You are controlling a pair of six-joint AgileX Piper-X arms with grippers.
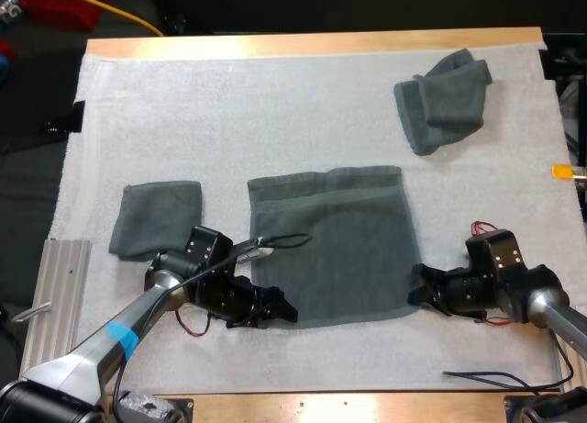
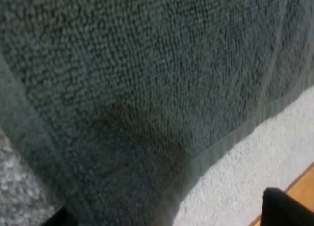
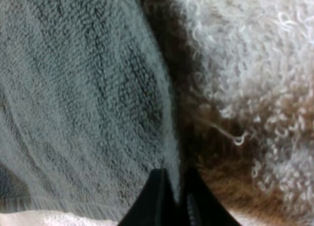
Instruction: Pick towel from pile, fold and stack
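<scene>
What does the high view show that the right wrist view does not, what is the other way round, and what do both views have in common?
The high view gives the whole layout: a folded towel near the left arm, a crumpled towel at the far right of the mat, and the left gripper at the near left corner of the spread towel. The right wrist view gives the grip up close: the right gripper is shut on the spread towel's edge, with the hem between its fingers. Both show the spread towel, the right gripper and the white mat.

Table: wood, bare along far edge.
Mat: white, fuzzy (covers nearly the whole top).
Beyond: dark, yellow cable.
</scene>
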